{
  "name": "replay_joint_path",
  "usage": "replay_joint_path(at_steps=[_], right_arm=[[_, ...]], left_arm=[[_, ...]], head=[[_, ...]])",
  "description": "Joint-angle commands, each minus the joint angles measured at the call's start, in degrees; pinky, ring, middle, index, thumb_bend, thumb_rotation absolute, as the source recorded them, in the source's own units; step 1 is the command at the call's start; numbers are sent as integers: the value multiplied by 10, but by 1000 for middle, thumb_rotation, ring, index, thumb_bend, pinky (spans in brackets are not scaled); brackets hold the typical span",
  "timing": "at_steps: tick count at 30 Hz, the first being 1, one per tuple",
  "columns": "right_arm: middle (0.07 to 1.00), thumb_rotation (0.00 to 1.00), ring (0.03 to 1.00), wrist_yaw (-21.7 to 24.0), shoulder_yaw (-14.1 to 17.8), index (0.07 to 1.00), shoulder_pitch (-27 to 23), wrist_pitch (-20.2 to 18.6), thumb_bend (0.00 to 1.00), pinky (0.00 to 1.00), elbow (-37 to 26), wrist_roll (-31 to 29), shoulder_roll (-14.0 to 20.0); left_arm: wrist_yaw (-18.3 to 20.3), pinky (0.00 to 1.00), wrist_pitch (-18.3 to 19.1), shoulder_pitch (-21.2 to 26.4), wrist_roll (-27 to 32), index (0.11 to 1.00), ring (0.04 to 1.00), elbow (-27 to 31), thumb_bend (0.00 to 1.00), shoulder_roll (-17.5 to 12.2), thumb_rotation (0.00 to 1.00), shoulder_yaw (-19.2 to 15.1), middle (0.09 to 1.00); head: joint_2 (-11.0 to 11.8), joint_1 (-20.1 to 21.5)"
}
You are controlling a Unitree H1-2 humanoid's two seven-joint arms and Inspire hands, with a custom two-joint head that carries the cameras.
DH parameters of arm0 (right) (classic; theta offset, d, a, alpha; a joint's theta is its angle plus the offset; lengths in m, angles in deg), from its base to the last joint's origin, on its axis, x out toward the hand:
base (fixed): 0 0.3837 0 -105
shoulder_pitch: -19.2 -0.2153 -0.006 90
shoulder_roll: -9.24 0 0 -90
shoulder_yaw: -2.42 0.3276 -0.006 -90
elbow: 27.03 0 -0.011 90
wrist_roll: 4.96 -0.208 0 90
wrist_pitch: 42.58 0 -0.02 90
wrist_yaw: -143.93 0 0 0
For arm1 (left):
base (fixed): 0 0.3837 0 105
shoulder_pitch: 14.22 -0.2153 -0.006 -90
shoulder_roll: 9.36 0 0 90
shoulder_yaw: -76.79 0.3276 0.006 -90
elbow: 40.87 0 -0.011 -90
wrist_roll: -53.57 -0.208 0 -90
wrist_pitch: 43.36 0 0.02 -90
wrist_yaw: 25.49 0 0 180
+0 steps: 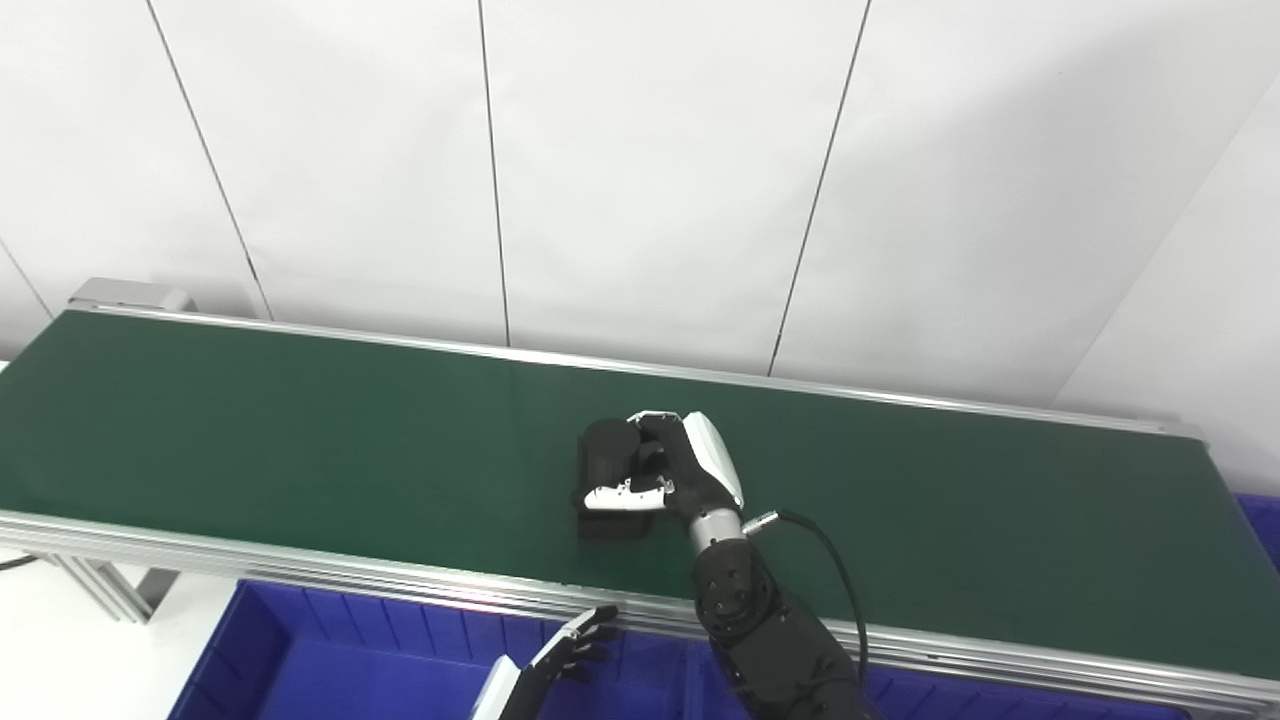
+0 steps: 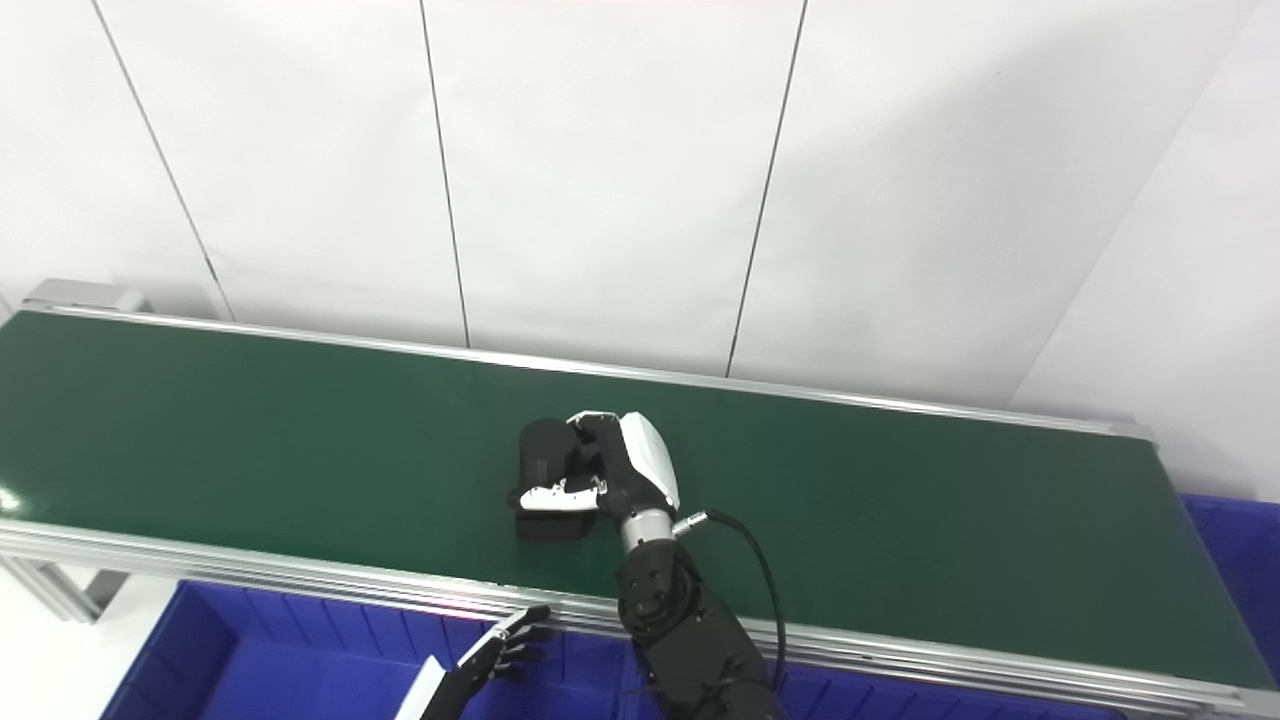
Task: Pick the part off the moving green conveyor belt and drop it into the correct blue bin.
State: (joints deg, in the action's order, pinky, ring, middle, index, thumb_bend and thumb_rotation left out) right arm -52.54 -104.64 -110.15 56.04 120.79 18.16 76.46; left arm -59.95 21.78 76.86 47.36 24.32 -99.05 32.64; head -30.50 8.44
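Nearest, at 6 o'clock along the bottom edge: blue bins (image 1: pixel 330 650) below the belt's near rail. Over them, left hand (image 1: pixel 560 655) waiting, fingers spread and straight, holding nothing.

Next out, right arm rising from 5 o'clock across the rail (image 1: pixel 400 575), cable looping off the wrist.

Further, about mid-belt (image 1: pixel 250 430): right hand (image 1: pixel 665 470) laid over the part (image 1: pixel 605 475), thumb across the near face, fingers curled over the far top edge. Wrapped around it, apparently closing; cannot tell whether clamped firm or only touching. Part seemingly not yet lifted, underside looking flush with the green surface.

Part itself: black, blocky, rounded upper end toward 12 o'clock, squarer base toward 6. Judged rigid moulded plastic or rubber-coated, light to moderate in weight, not fragile. Matte finish, so likely decent friction against the fingers. Best held across the two broad opposing faces, near the middle, thumb against fingers, as set up here; a hold at the rounded end likelier to slip. Belt motion to be allowed for when squeezing.

Farthest, at 12 o'clock: white panelled wall (image 1: pixel 650 180). Another blue bin corner (image 1: pixel 1262 520) at 3 o'clock.
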Motion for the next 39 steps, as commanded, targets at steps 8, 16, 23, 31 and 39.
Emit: replay_joint_path(at_steps=[8, 16, 23, 31, 39], right_arm=[[485, 0, 372, -37, -8, 542, -4, 16, 509, 323, -18, 13, -11], [516, 0, 392, -48, -2, 532, 70, 15, 510, 369, -176, 22, 9], [500, 0, 383, -2, 22, 552, 184, -13, 508, 378, -414, 5, 30], [513, 0, 390, 66, 49, 547, 284, -69, 508, 381, -599, -20, 60], [505, 0, 387, 92, 71, 551, 375, -71, 507, 373, -668, -25, 86]], left_arm=[[57, 689, -21, -9, 15, 877, 769, 19, 784, 19, 859, -44, 833], [118, 692, -21, -28, 29, 884, 788, 24, 818, 38, 844, -95, 839], [138, 697, -21, -36, 21, 889, 796, 31, 802, 40, 854, -114, 844], [172, 712, -21, -46, 29, 889, 802, 50, 795, 44, 849, -140, 849], [187, 703, -21, -51, 16, 882, 793, 74, 784, 47, 862, -155, 839]], head=[[-2, 0], [-14, 6], [-26, 15], [-56, 13], [-81, 17]])
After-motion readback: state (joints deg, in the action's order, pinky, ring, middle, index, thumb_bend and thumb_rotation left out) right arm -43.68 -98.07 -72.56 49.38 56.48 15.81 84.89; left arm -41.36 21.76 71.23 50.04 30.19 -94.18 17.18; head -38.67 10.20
